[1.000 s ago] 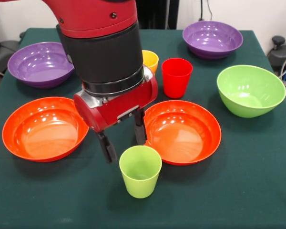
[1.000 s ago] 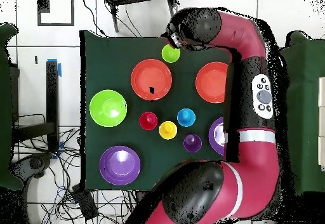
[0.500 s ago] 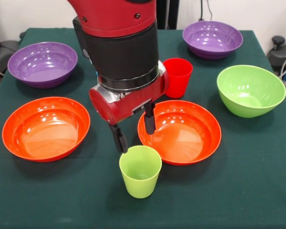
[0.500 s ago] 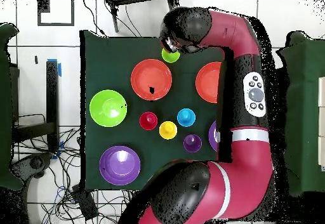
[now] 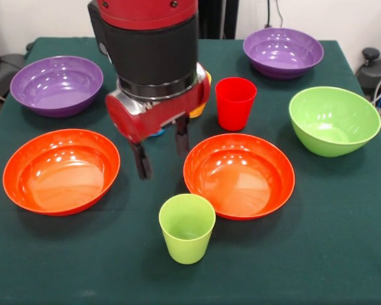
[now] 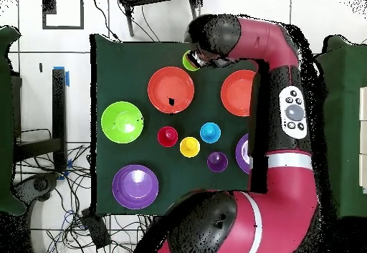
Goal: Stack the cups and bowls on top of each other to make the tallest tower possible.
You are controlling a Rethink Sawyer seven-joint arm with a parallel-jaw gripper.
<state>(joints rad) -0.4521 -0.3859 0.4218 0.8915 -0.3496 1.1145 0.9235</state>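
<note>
My gripper (image 5: 162,154) hangs open and empty above the cloth between the two orange bowls (image 5: 61,170) (image 5: 239,175). It is behind and above the light green cup (image 5: 187,227), which stands upright alone near the front edge. Behind the right orange bowl is the red cup (image 5: 235,101). The yellow cup (image 5: 201,105) and a sliver of the blue cup (image 5: 155,133) peek out from behind the gripper's body. From overhead, the red (image 6: 168,136), yellow (image 6: 189,147), blue (image 6: 210,132) and purple (image 6: 217,162) cups cluster mid-table. The arm half covers the light green cup (image 6: 188,60). Nothing is stacked.
Two purple bowls (image 5: 57,84) (image 5: 283,51) sit at the far corners and a deep light green bowl (image 5: 334,119) at the right. From overhead the arm covers part of one orange bowl (image 6: 235,92) and one purple bowl (image 6: 244,153).
The gripper has drawn back to the left, away from the light green cup and the right orange bowl's rim. It stays open. No cup or bowl has moved.
</note>
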